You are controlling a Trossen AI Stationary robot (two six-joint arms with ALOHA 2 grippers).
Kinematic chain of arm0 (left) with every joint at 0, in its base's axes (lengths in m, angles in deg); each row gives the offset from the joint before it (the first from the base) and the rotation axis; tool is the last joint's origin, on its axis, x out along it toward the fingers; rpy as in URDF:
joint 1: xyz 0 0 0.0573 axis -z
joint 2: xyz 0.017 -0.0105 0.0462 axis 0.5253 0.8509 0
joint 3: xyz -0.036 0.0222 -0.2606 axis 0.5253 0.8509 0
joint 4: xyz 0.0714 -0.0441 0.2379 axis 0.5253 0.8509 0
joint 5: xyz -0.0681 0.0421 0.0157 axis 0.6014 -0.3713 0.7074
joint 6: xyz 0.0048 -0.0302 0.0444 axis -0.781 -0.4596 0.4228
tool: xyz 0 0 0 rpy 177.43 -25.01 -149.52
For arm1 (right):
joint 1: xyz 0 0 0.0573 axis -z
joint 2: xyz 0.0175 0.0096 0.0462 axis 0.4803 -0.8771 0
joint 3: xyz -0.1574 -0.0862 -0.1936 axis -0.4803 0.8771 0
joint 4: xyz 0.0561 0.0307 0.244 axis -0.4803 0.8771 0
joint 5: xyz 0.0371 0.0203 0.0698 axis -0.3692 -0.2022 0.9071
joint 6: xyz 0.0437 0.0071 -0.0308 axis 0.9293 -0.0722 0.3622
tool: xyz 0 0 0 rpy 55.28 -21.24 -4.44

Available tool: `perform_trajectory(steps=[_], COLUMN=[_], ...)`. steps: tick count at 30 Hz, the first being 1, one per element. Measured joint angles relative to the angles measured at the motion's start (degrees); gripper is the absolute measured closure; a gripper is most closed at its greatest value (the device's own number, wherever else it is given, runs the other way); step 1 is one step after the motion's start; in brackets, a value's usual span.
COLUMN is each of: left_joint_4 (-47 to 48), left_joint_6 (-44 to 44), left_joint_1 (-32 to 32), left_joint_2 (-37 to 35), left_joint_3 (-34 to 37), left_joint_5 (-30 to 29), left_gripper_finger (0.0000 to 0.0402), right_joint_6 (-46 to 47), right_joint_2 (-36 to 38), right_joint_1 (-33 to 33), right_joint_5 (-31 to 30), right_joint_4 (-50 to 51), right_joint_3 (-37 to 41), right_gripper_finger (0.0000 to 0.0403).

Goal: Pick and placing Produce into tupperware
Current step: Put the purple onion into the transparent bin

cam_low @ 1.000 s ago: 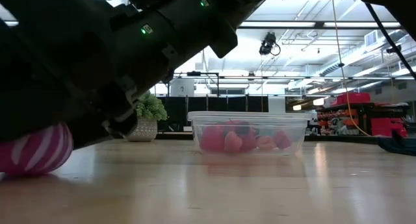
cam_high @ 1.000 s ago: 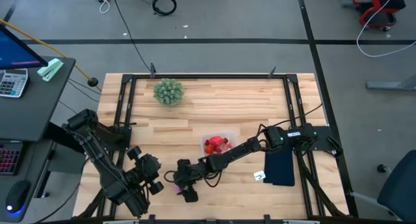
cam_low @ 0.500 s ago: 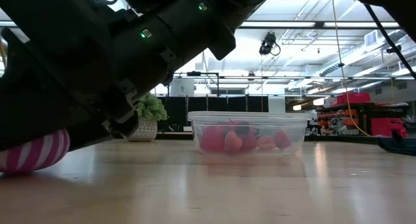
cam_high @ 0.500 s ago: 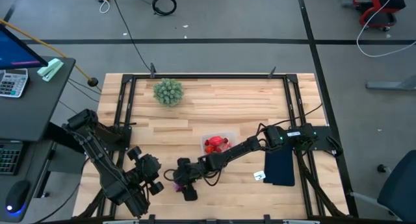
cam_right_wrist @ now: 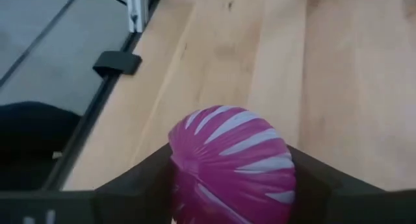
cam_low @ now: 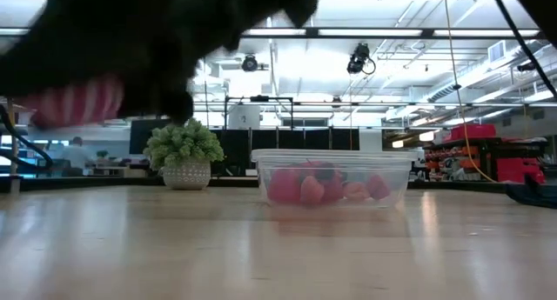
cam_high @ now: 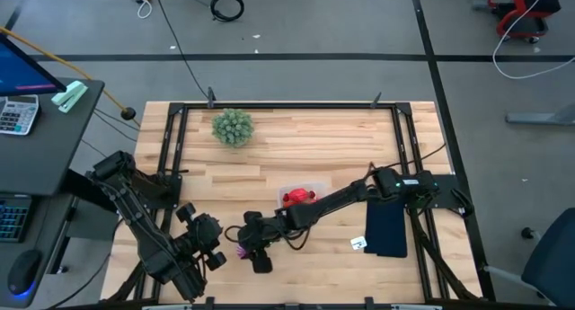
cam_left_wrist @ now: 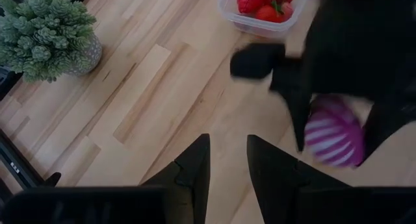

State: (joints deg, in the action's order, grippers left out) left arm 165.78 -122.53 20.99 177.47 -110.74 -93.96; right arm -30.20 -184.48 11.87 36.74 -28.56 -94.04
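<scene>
Bright overhead ceiling lights [cam_low: 261, 52], soft glare on tabletop [cam_low: 278, 248], near dark arm [cam_low: 130, 39] seemingly motion-blurred

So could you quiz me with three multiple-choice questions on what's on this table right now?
1. Where is the bushy green potted plant?
A. inside the tub
B. far left part of the table
C. on the dark pad

2. What colour is the round striped toy?
A. magenta with pale stripes
B. plain yellow
C. green

3. How is that toy now?
A. lying in the clear plastic rectangular tub
B. resting on the wood
C. held off the table between the right gripper jaws

Answers: 1 B, the overhead view shows it there. 2 A, the wrist views show the stripes. 3 C, the low view shows it in the air.
</scene>
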Motion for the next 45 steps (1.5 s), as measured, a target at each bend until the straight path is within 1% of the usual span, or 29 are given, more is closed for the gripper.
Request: perform_trajectory(steps=[2, 4, 6, 8, 12, 14, 16, 22, 25, 28, 31, 36, 38, 42, 45], left_joint_4=[-0.1, -0.2, -0.7, -1.3, -3.0, -4.0, -4.9, -6.5, -6.6, -6.6, -7.0, -7.7, -7.7, -7.7, -7.7], left_joint_6=[0.0, 0.0, 0.0, 0.0, 0.0, 0.0, 0.0, 0.0, 0.1, 0.1, 0.1, 0.2, 0.2, 0.9, 2.4], left_joint_1=[0.0, 0.0, 0.0, 0.0, 0.2, 0.3, 0.5, 1.1, 1.6, 1.9, 2.0, 1.9, 1.9, 1.9, 1.9], left_joint_2=[0.0, 0.0, 0.0, 0.0, 0.0, 0.0, 0.0, 0.0, 0.0, 0.0, 0.0, 0.0, 0.0, 0.0, 0.0], left_joint_3=[0.0, 0.0, 0.0, 0.0, 0.0, 0.0, 0.0, 0.0, 0.0, 0.0, 0.0, 0.0, 0.0, 0.0, 0.0], left_joint_5=[0.0, 0.0, 0.0, 0.0, 0.0, 0.0, 0.0, 0.0, 0.0, 0.0, 0.0, 0.0, 0.0, 0.0, 0.0], left_gripper_finger=[0.0294, 0.0294, 0.0294, 0.0294, 0.0294, 0.0294, 0.0294, 0.0294, 0.0294, 0.0294, 0.0294, 0.0294, 0.0294, 0.0294, 0.0294], right_joint_6=[-0.5, -1.5, -2.6, -2.8, 2.5, 5.6, 8.3, 15.5, 16.0, 15.5, 15.2, 15.4, 16.2, 15.5, 14.7], right_joint_2=[2.6, 5.3, 8.4, 11.3, 15.5, 17.2, 19.1, 24.2, 26.2, 27.6, 28.9, 30.9, 31.4, 31.2, 30.6], right_joint_1=[0.0, 0.0, 0.2, 0.6, 2.2, 3.5, 5.2, 10.2, 11.7, 11.9, 11.8, 11.6, 11.4, 10.4, 9.3], right_joint_5=[-0.6, -2.7, -6.3, -10.4, -17.8, -21.4, -23.6, -23.7, -23.5, -22.8, -21.9, -21.1, -19.9, -15.3, -14.7], right_joint_4=[3.9, 10.0, 16.7, 25.5, 41.7, 46.9, 49.7, 47.8, 44.8, 41.4, 39.1, 37.6, 36.2, 33.6, 33.0], right_joint_3=[-0.1, -0.1, -0.1, -0.1, 1.4, 3.5, 6.3, 19.7, 25.6, 29.7, 31.5, 32.0, 31.9, 32.0, 32.0], right_gripper_finger=[0.0185, 0.0186, 0.0186, 0.0184, 0.0179, 0.0178, 0.0179, 0.0179, 0.0179, 0.0179, 0.0179, 0.0179, 0.0179, 0.0173, 0.0161])
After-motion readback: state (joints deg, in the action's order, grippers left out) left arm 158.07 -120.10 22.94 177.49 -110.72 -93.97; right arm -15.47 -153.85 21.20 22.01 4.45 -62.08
